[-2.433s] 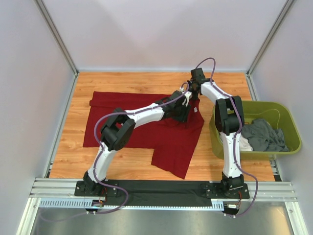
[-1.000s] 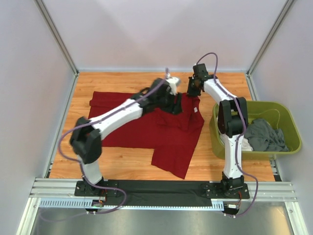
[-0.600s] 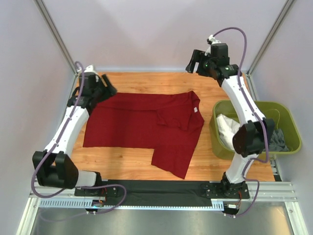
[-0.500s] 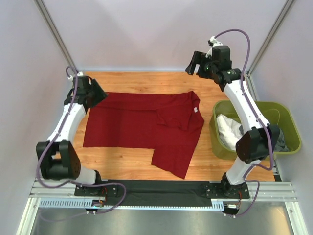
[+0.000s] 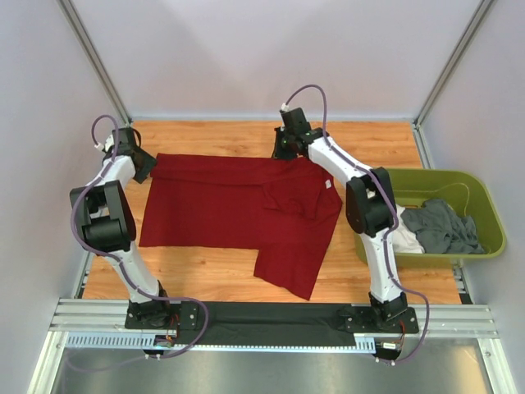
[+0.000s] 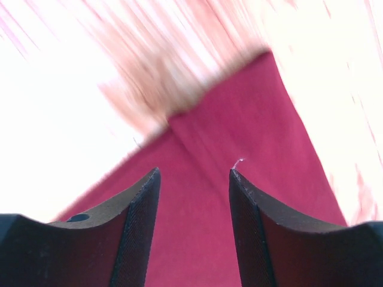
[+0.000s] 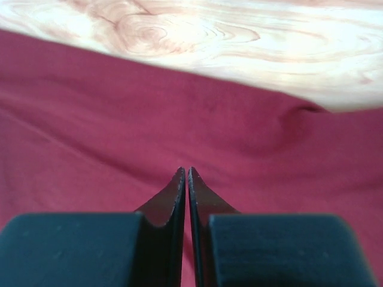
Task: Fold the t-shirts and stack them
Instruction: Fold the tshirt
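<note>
The dark red t-shirt (image 5: 221,205) lies spread on the wooden table, its far right part folded over and its white neck label (image 5: 327,184) showing. My left gripper (image 5: 141,164) is at the shirt's far left corner. The left wrist view shows it (image 6: 194,173) open above the red cloth (image 6: 239,131), with nothing between the fingers. My right gripper (image 5: 284,152) is at the shirt's far edge near the middle. The right wrist view shows it (image 7: 184,171) shut and empty just over the red cloth (image 7: 90,119). The grey t-shirt (image 5: 443,226) and the white t-shirt (image 5: 404,240) lie in the tub.
The olive-green tub (image 5: 486,246) stands at the right side of the table. White walls with metal posts close off the far, left and right sides. A strip of bare wood (image 5: 205,135) runs along the back beyond the shirt.
My right arm has swung down from high at the far right to the shirt's far edge near the middle. My left gripper has moved across the shirt to the far left corner. The shirt has not moved.
</note>
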Controlling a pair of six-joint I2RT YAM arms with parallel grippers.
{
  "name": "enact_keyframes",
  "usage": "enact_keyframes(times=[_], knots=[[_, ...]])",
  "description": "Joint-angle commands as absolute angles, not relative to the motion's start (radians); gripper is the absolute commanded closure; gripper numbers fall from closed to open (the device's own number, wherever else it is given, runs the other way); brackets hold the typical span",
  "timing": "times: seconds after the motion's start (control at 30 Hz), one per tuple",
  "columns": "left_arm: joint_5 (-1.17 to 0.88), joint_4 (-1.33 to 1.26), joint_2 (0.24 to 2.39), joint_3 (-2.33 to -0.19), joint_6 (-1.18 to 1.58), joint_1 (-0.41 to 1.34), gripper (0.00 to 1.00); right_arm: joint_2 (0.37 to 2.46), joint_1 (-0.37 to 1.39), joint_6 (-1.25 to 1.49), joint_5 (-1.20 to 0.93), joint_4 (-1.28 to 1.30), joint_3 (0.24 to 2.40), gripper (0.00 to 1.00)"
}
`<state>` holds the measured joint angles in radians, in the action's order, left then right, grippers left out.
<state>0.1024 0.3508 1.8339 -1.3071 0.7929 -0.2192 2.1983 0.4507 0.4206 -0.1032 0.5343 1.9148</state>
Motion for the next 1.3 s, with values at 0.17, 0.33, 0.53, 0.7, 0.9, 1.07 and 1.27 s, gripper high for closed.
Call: enact_keyframes(times=[0.17, 0.33, 0.53, 0.7, 0.9, 1.07, 1.27], knots=[[0.129, 0.27, 1.996, -1.448, 0.804, -0.258, 0.48, 2.348, 0.446, 0.485, -0.084, 0.48, 2.065, 0.96], [0.091, 0.262, 2.06, -1.505, 0.81, -0.268, 0.53, 2.368, 0.445, 0.469, -0.078, 0.489, 2.062, 0.95], [0.049, 0.221, 2.039, -1.454, 0.795, -0.267, 0.53, 2.408, 0.446, 0.462, -0.048, 0.503, 2.086, 0.94], [0.034, 0.204, 2.033, -1.419, 0.766, -0.267, 0.53, 2.439, 0.445, 0.46, -0.032, 0.523, 2.114, 0.94], [0.038, 0.218, 2.025, -1.411, 0.761, -0.267, 0.69, 2.444, 0.445, 0.457, -0.021, 0.526, 2.117, 0.93], [0.063, 0.213, 1.959, -1.385, 0.741, -0.268, 0.85, 2.453, 0.443, 0.463, -0.005, 0.543, 2.118, 0.93], [0.08, 0.244, 1.902, -1.379, 0.689, -0.267, 0.95, 2.462, 0.443, 0.468, -0.002, 0.568, 2.117, 0.95]])
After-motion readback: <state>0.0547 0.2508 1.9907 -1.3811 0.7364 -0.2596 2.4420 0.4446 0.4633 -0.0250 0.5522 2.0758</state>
